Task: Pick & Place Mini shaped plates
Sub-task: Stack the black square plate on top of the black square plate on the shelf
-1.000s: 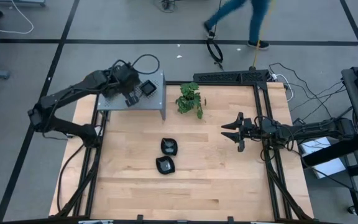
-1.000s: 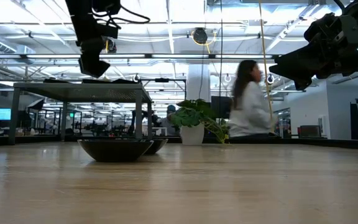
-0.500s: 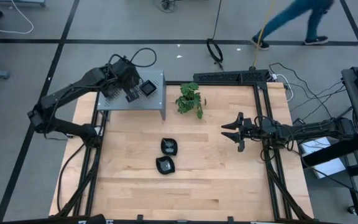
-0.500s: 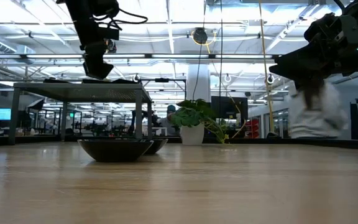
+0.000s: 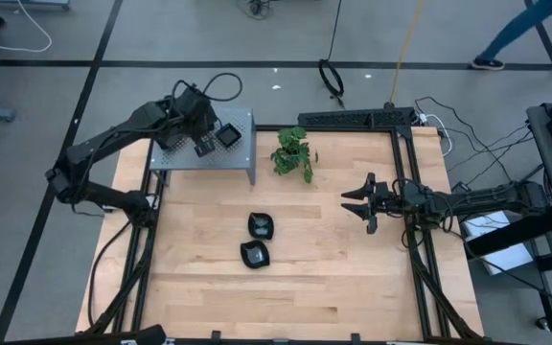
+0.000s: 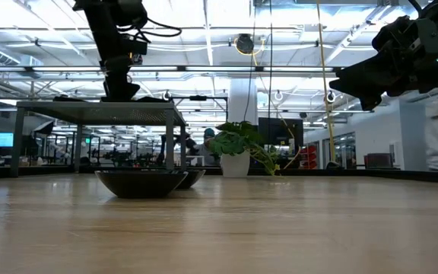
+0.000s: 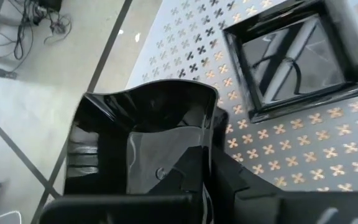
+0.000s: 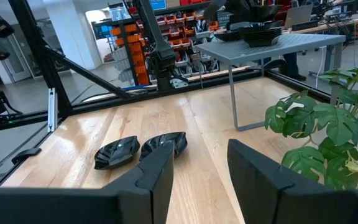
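Progress: partway, by my judgement.

Nearest, on the bare table (image 5: 333,268): two plates lie touching, one (image 5: 254,254) nearer the front edge, the other (image 5: 261,226) just behind it. Neither has been picked up yet. In the low view they read as one dark overlapping pair (image 6: 144,181).

Mid-table, right side: right gripper (image 5: 356,201) hangs above the wood, well apart from both plates, fingers part open and empty. It waits.

Farther back, centre: one potted plant (image 5: 293,151), untouched.

Far left corner: grey shelf (image 5: 241,163) with the left gripper (image 5: 200,147) low over its top. Its fingers are clamped tight on the rim of a wavy-edged plate (image 7: 143,137), which sits at or just above the perforated top; contact cannot be confirmed from these views. Two plates already rest on the shelf.

Count: plates visible, five (two on table, two on shelf, one in grip). Shelf, one. Plant, one.

Remaining, presumably: release this plate, then move the two on the table.
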Robot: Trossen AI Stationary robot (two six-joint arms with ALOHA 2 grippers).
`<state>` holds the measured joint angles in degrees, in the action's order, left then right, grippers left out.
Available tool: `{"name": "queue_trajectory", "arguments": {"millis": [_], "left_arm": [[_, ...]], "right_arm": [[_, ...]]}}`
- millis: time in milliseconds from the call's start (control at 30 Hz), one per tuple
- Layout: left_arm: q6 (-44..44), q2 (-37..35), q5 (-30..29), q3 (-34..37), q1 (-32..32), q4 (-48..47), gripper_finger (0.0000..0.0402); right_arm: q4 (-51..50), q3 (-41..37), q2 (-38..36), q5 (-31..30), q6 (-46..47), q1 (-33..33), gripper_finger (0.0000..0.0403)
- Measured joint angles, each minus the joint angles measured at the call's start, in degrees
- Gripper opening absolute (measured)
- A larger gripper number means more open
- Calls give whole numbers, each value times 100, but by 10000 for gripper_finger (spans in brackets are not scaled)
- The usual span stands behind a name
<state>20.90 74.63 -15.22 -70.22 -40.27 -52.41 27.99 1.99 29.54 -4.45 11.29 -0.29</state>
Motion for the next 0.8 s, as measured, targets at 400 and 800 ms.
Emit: {"name": "queue_trajectory", "arguments": {"millis": [400, 800], "left_arm": [[-150, 0, -37, 0, 0, -1, 51], [-405, -47, -460, 0, 69, -3, 122]], "right_arm": [[0, 1, 0, 0, 0, 1, 141], [0, -1, 0, 0, 0, 1, 141]]}}
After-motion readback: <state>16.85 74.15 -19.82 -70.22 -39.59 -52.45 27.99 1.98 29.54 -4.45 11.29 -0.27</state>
